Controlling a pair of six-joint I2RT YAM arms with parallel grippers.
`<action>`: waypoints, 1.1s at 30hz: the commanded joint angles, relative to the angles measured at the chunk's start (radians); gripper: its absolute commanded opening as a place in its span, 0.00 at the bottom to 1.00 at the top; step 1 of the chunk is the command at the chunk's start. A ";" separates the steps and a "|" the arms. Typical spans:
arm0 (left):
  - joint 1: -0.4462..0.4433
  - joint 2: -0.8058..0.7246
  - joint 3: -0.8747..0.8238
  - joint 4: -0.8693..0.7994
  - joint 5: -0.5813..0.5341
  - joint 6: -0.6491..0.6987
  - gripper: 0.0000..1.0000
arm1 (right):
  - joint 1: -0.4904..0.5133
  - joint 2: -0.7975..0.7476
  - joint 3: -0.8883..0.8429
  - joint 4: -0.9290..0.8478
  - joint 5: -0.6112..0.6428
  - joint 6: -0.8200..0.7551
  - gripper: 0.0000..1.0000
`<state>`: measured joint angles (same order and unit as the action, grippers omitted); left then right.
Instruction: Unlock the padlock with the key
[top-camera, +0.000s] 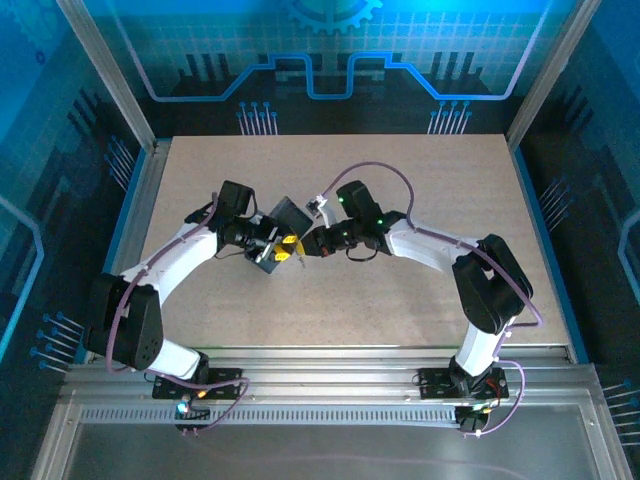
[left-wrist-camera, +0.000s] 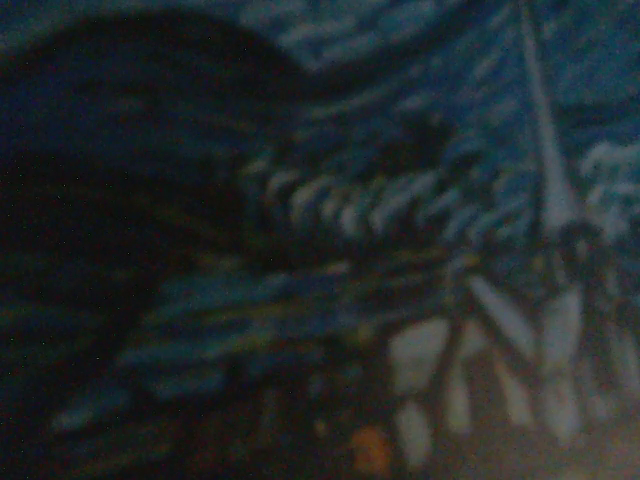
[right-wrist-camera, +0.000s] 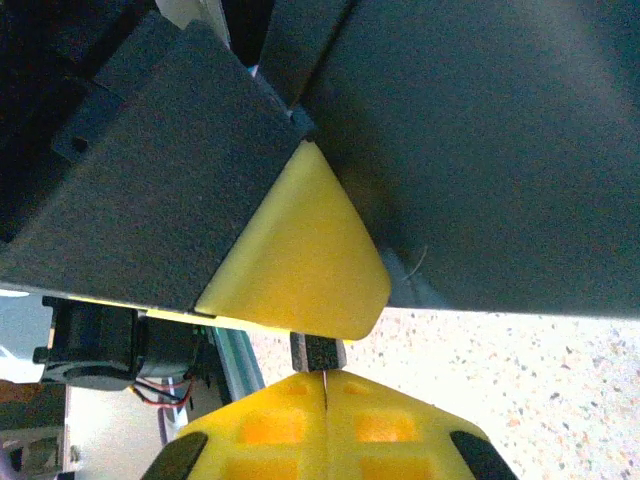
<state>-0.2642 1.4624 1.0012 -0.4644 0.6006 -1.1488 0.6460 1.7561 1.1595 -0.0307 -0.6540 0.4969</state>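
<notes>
Insertion step: my right fingers (right-wrist-camera: 312, 392) are clenched on what seems the key (right-wrist-camera: 318, 352), against the box (right-wrist-camera: 500, 150) mid-worktop (top-camera: 420, 200); my left fingers seem to hold the box, the padlock is hard to make out, and next comes fine keyhole alignment.

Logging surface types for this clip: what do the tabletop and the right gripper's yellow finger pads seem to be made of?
Tabletop: looks like matte speckled laminate or stone-effect board, beige with dark flecks. Right gripper pads: probably moulded plastic, smooth, faintly glossy, with square recesses.
</notes>
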 joint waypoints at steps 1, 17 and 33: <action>-0.027 -0.056 0.002 0.036 0.082 -0.051 0.06 | 0.029 -0.014 -0.014 0.285 0.008 0.114 0.02; 0.042 -0.052 0.000 -0.063 -0.010 -0.068 0.06 | -0.082 -0.219 -0.108 0.000 0.064 -0.094 0.32; 0.039 0.021 0.112 -0.240 -0.028 -0.042 0.09 | 0.156 -0.255 -0.262 0.283 0.619 -0.900 0.35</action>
<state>-0.2298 1.4788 1.0714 -0.6590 0.5655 -1.2049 0.7715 1.5154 0.9127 0.0673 -0.1383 -0.2317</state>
